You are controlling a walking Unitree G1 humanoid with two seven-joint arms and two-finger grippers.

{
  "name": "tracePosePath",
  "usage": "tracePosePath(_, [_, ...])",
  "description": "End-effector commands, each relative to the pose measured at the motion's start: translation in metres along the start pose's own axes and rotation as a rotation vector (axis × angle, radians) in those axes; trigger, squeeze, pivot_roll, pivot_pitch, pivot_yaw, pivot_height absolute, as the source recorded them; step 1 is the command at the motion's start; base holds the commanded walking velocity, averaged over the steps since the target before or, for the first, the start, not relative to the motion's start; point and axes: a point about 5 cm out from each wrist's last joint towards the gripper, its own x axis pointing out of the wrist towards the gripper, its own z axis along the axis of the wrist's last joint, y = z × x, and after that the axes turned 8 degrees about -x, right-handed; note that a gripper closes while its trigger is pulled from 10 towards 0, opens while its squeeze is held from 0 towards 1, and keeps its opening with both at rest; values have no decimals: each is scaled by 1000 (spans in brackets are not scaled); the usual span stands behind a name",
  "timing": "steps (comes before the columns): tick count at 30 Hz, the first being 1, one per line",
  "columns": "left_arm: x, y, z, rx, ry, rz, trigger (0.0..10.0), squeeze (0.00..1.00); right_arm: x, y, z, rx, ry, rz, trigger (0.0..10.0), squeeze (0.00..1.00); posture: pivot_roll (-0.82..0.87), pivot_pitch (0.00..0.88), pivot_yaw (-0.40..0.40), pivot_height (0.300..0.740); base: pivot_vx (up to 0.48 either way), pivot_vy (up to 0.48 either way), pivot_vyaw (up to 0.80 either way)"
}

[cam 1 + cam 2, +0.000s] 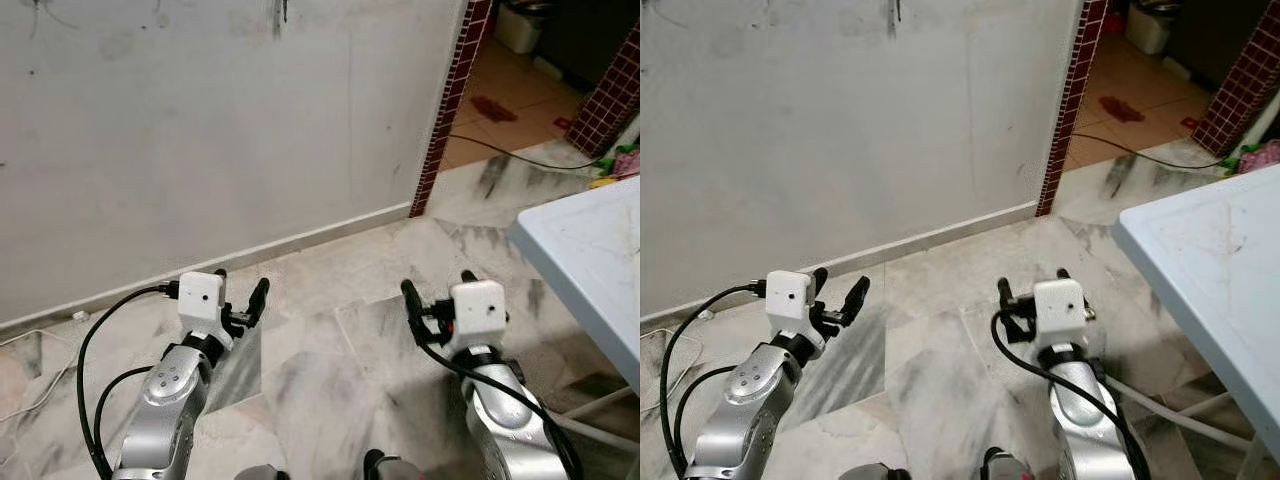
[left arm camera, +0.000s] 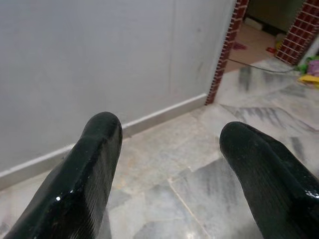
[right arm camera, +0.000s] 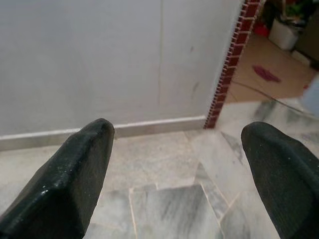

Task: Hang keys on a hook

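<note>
Two silver robot arms reach forward from the bottom of the frame over a grey-veined marble floor, facing a plain white wall that fills the upper left. The left gripper sits lower left and the right gripper lower right of centre. Each has its two black fingers spread apart with nothing between them. Both arms are held up and level, probably a ready pose while the robot looks for what it needs.

No keys and no hook can be made out on the wall, the floor or the table, so the task appears not yet begun.

A light blue table juts in at the right edge, with what looks like one slanted leg below it. At upper right, a red-brick pillar marks a doorway onto an orange tiled floor, where a black cable trails across the threshold.

The head views show the arms, their black cables and the table. The wrist views look between the fingers and bring the white skirting board at the foot of the wall closer. The right wrist view also shows a white bin beyond the doorway.
</note>
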Motion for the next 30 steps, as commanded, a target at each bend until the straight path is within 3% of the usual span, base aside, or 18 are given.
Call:
tracePosePath(1, [-2, -3, 2, 0, 4, -27, 10000, 0, -2, -2, 3, 10, -4, -12, 10000, 0, -97, 216, 84, 740, 0, 0, 0])
tracePosePath(5, [-2, -4, 3, -1, 3, -28, 10000, 0, -4, 0, 5, 11, -3, -12, 10000, 0, -93, 221, 82, 740, 0, 0, 0])
tracePosePath(30, [0, 0, 8, -8, 13, -19, 10000, 0, -4, 4, 4, 13, 14, -1, 10000, 0, -90, 219, 85, 740, -278, 0, 0])
